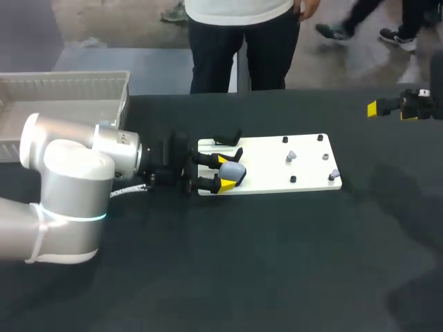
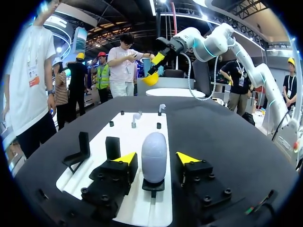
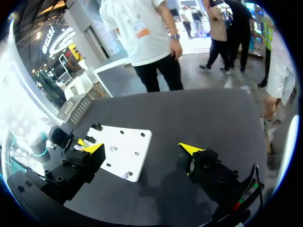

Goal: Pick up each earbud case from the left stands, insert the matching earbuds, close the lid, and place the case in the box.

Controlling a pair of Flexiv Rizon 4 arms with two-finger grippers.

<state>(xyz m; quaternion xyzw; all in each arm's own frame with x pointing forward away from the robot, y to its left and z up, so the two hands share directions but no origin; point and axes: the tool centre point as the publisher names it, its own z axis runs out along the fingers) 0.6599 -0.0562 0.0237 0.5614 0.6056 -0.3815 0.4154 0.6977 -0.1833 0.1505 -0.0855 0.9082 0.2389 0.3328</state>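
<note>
I judge this the picking step: my left gripper (image 2: 156, 158) stands spread around the pale grey egg-shaped earbud case (image 2: 154, 150), not pinching it. Next I must close and lift.

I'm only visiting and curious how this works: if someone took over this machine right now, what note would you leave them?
Left pincer: open, a finger either side of the pale earbud case, not touching it.
Right pincer: open, holding nothing, over the table, away from the white board.
The case stands lid shut on its stand at the board's left end; two earbuds at the right end; box back left.
Done: nothing visible. Left: grip case, insert earbuds, close lid, box it.
</note>
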